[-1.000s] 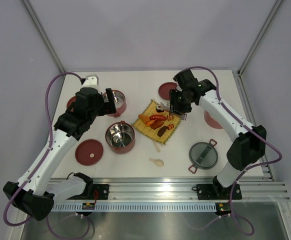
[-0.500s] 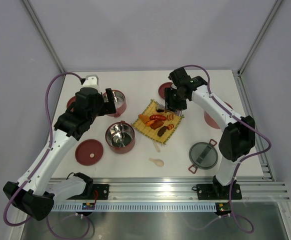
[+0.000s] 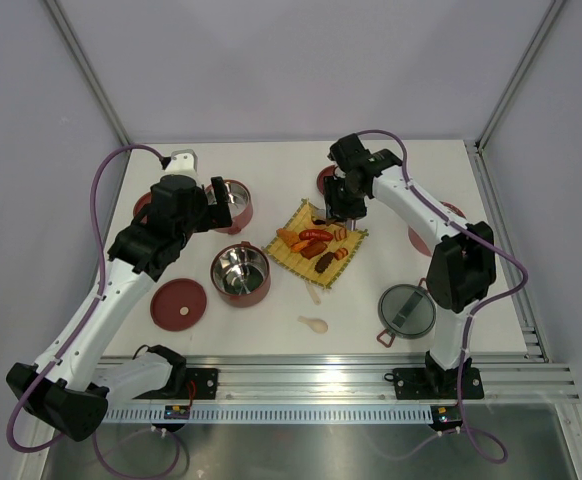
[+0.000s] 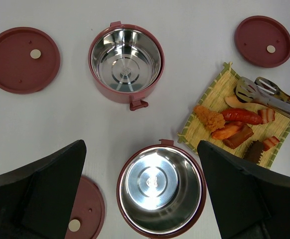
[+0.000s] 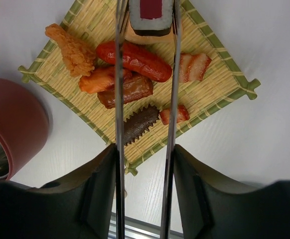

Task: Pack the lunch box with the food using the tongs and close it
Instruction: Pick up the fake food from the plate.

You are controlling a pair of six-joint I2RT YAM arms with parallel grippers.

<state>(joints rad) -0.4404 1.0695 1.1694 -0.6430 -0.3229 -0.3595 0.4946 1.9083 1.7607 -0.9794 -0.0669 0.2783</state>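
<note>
Right tool (image 5: 144, 152): clamped on tongs (image 5: 119, 99), whose tips bracket the sushi roll (image 5: 151, 15) at the frame's top edge, on the mat (image 5: 215, 84).
Left tool (image 4: 140, 149): spread wide, empty, above lunch box tiers (image 4: 126, 94) mid-frame on bench (image 4: 195, 30).
Risk: a weak squeeze could let the roll slip when lifted.
Views: only the right wrist shows the roll between the tips; the left wrist shows both tiers empty.
</note>
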